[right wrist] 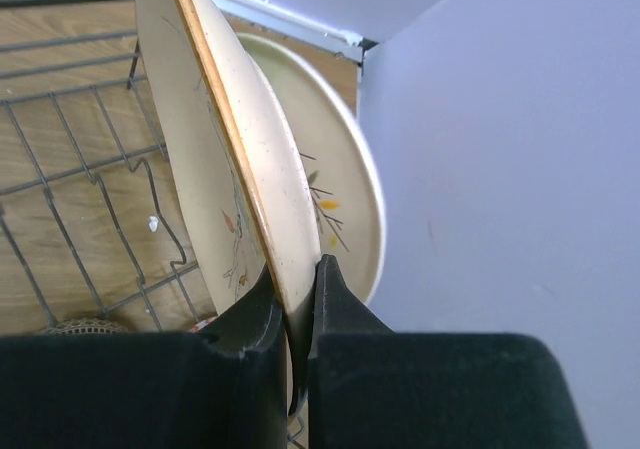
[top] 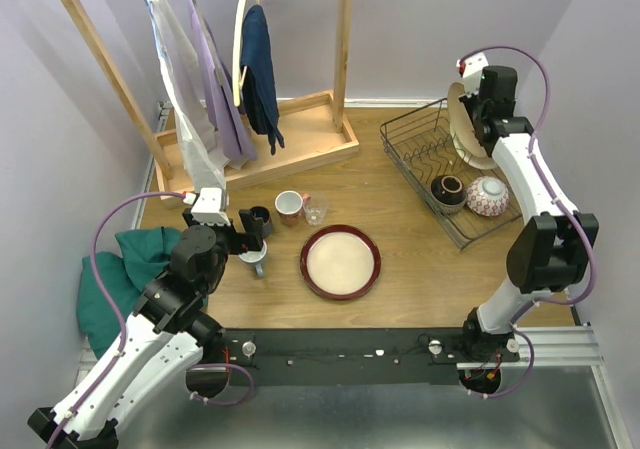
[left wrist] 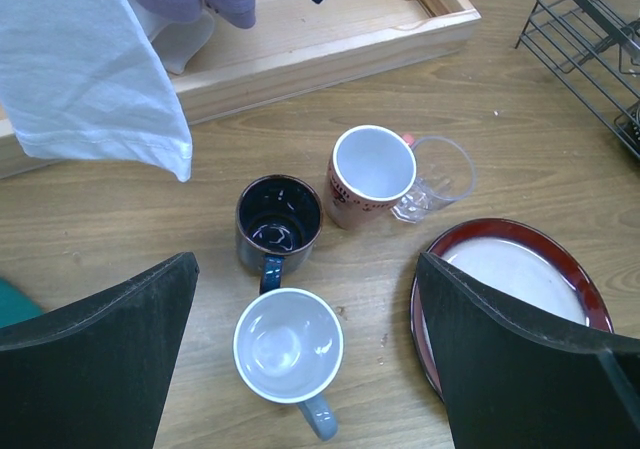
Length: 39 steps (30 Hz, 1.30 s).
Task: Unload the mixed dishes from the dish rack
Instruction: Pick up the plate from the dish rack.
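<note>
The right gripper [right wrist: 295,289] is found closed on the rim of a cream plate [right wrist: 205,159], which stands upright on edge in the dish rack [top: 400,147] at the far right corner of the table [top: 400,269]. Only a narrow bite of the rim is taken between the fingers. A second cream plate [right wrist: 340,189], bearing a twig mark, stands just behind it, near enough that contact between the two cannot be ruled out. A dark bowl [top: 447,189] and a patterned bowl [top: 487,196] are noted at the near end of the rack. The held plate is judged stiff, glazed and therefore slippery, brittle under knocks, and heavy for a hold at its edge; it is expected to lever against the fingers once tipped away from vertical. A straight upward lift, clear of the tines [right wrist: 160,199] and of the neighbouring plate, is advised before any turn. The left gripper [left wrist: 305,299] is held wide open with nothing in it, above a white mug [left wrist: 288,347] left of the table's centre. A dark mug [left wrist: 279,219], a patterned mug [left wrist: 370,174], a clear glass [left wrist: 440,174] and a red-rimmed plate [top: 340,261] are recorded as already set on the table.
</note>
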Motion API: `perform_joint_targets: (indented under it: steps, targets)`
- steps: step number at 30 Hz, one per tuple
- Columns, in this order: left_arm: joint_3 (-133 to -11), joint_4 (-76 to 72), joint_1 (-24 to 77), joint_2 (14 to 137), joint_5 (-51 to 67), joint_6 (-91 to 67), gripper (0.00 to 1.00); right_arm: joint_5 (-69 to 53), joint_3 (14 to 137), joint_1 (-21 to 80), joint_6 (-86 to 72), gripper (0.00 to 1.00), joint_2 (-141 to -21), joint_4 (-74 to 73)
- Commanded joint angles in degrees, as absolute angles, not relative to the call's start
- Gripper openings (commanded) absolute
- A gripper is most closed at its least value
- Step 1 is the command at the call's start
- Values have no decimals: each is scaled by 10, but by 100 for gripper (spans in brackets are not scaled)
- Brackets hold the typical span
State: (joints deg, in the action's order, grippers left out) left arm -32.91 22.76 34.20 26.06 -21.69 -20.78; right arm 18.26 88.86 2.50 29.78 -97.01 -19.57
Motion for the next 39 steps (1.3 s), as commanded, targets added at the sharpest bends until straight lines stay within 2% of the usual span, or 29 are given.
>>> perform_joint_targets:
  steps: [1,10,20,33,39]
  targets:
    - [-320,211,338,260,-203,-201,99,162,901,22,251,1,-887,-142]
    - [-320,209,338,264,-197,-203,99,17,861,23,107,1,-788,-169]
    - [-322,212,338,273,-191,-209,99,-158,749,22,-66,1,-697,-167]
    - [-323,194,338,291,-189,-189,99,-404,594,25,-217,1,-677,-170]
    - [-319,179,338,306,-191,-185,99,-445,502,63,-264,1,-681,-152]
